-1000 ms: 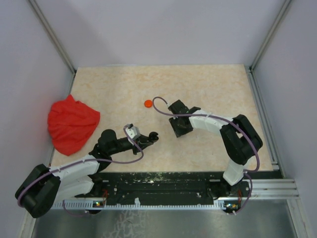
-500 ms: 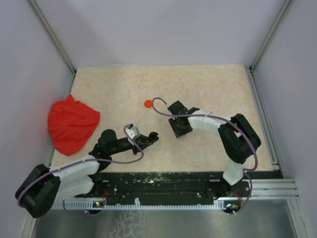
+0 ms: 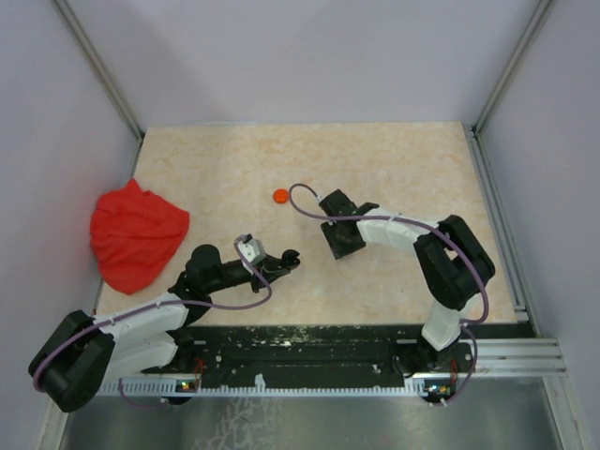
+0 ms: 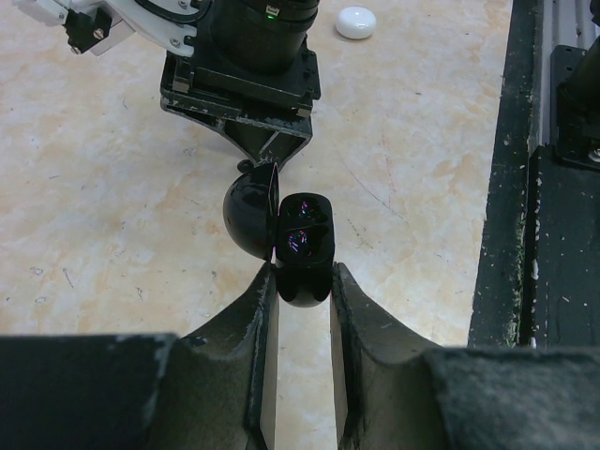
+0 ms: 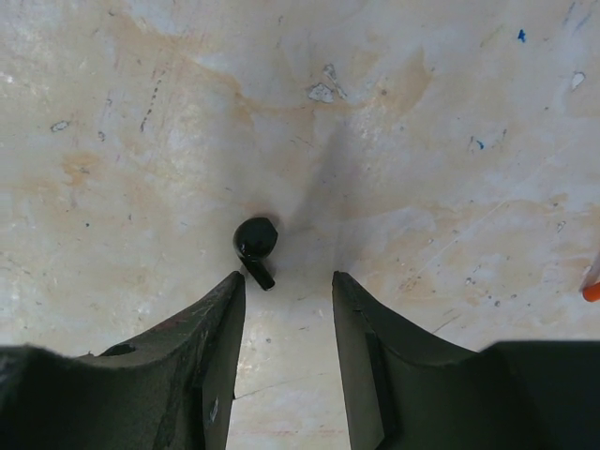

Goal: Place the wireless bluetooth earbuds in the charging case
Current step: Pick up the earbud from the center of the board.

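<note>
My left gripper (image 4: 302, 277) is shut on a black charging case (image 4: 304, 242) and holds it at its lower end. The case lid (image 4: 248, 214) stands open to the left. In the top view the left gripper (image 3: 289, 260) holds the case just left of the right gripper (image 3: 342, 247). My right gripper (image 5: 286, 281) is open, pointing down close over the table. One black earbud (image 5: 255, 246) lies on the table just beyond its left fingertip (image 5: 232, 286), not between the fingers. In the top view the earbud is hidden under the gripper.
A small white rounded piece (image 4: 356, 22) lies on the table beyond the right gripper's body (image 4: 246, 66). An orange disc (image 3: 280, 196) lies further back, and an orange edge (image 5: 592, 292) shows at the right. A red cloth (image 3: 137, 234) lies at the left wall.
</note>
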Controlling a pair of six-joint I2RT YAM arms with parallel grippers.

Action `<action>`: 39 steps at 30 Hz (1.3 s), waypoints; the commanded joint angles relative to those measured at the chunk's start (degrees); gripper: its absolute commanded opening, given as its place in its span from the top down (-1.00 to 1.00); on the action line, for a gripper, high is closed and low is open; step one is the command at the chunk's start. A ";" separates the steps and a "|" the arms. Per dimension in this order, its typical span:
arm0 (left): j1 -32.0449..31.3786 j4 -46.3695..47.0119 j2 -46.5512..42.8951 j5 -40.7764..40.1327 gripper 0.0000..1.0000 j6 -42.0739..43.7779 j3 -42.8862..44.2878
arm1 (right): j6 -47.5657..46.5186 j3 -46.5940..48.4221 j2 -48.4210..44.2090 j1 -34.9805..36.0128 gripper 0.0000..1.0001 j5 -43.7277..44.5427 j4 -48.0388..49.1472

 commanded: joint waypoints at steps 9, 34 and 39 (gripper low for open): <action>0.05 0.51 -0.35 0.34 0.99 0.35 0.28 | 7.11 2.20 -2.49 -0.11 0.28 -2.55 3.41; 0.01 -0.13 0.44 1.45 0.99 0.62 0.91 | 12.52 1.89 1.09 0.23 0.65 0.74 5.73; 0.07 0.09 0.60 1.18 0.99 0.04 0.81 | 10.74 1.90 -1.48 0.28 0.72 -0.64 5.76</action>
